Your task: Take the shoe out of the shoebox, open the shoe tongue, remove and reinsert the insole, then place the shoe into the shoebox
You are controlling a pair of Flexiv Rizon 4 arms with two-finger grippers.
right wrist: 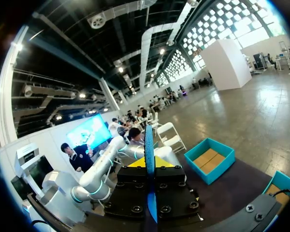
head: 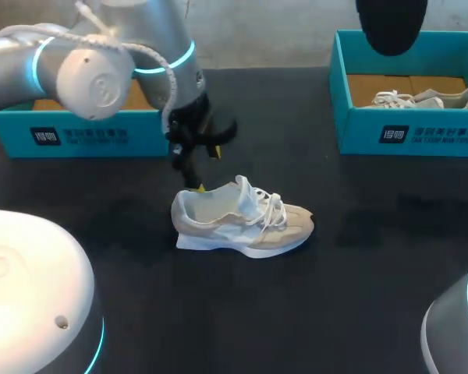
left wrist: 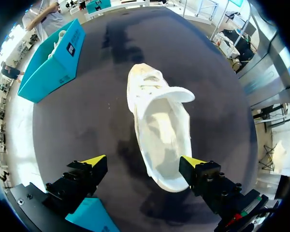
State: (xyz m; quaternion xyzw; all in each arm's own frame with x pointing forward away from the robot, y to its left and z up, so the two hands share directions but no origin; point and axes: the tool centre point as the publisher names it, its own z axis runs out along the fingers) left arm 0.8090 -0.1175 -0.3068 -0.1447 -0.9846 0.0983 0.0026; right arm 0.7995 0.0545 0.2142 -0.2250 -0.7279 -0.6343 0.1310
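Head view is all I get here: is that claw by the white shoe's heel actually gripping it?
Observer: No. The left wrist view shows the left gripper open, with the sneaker heel-first between its fingers, one of them plainly clear of it.
Operator: What is the other claw doing?
Observer: The right wrist view shows the right gripper shut on a thin blue sheet, seen edge-on.
Operator: Anything inside the shoe?
Observer: The left wrist view looks into its opening: only pale lining shows; whether the insole is in, I cannot tell.
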